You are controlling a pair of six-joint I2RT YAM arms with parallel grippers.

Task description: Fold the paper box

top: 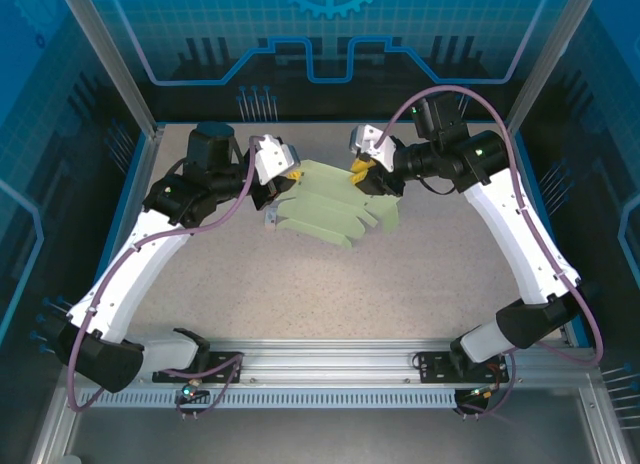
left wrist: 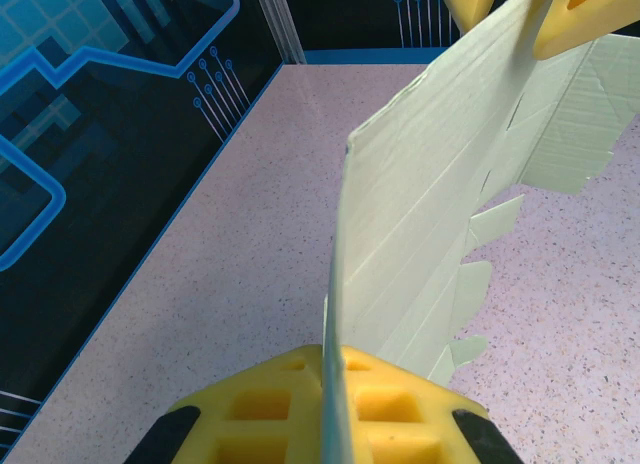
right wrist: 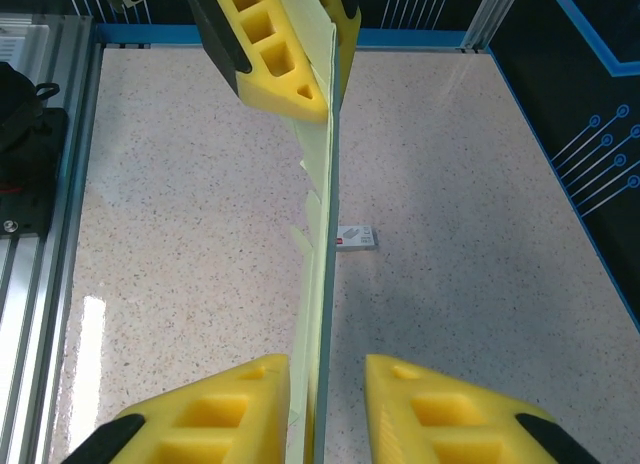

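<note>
We see the paper box (top: pixel 335 209), not yet folded but a wide mint-green sheet with creased panels and tabbed flaps. It is held up off the counter (top: pixel 330 294) near the middle of its far edge. The left gripper (left wrist: pixel 333 369) is clamped tight on one end of the card, both yellow pads pressed against it. The right gripper (right wrist: pixel 322 374) is closed to a narrow slot around the middle of the sheet's far edge. There one pad (right wrist: pixel 215 414) lies against the card and a sliver of gap shows at the other, so we cannot tell whether it truly pinches. We judge the sheet is stretched between the two arms, standing on edge, so the creases hang free and a panel can be swung over without dragging on the counter. Whether the lower tabs touch the surface we cannot say. A small white tag (right wrist: pixel 355 237) lies flat on the counter just beside the sheet's line. It carries a red mark, but its print is too small to read. The card itself bears no writing that we can make out.
</note>
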